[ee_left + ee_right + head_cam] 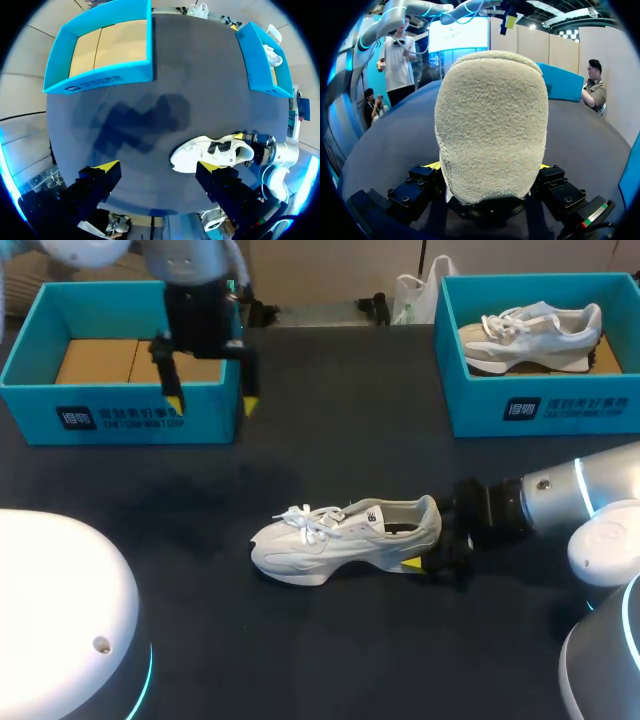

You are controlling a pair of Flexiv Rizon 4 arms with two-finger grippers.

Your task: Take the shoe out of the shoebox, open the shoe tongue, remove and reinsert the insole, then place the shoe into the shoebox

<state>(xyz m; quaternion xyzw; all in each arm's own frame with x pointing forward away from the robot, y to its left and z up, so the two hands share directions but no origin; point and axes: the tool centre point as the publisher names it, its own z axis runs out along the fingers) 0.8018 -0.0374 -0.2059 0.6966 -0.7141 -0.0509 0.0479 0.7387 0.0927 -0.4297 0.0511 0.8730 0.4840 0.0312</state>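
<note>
1. Gripping only the heel of the white sneaker, our right gripper has a short hold on a long shoe; we judge that lifting or turning it from here could let the toe sag or swing, and the shoe could slide out of the fingers.
2. The padded heel collar fills the right wrist view between the fingers; we think a squeeze on such soft stuff may crush it rather than hold it, so the grip could creep.
3. The laces lie tied over the tongue, which is not yet opened; if our left gripper pulls at the tongue while only the heel is held, the sneaker may skid on the dark table or tip onto its side; we cannot tell whether the insole sits inside.
4. Our right arm comes in low from the right, lying nearly level with the table, its gripper pointing along the shoe toward the toe; the fingers pinch the heel from both sides, one yellow tip showing by the sole.
5. Our left arm hangs over the open table in front of the left shoebox, fingers pointing down and spread wide with nothing between them, well apart from the sneaker.
6. The sneaker stands upright on its sole near the table's middle, toe toward our left, outside both boxes; the right shoebox holds a second sneaker.
</note>
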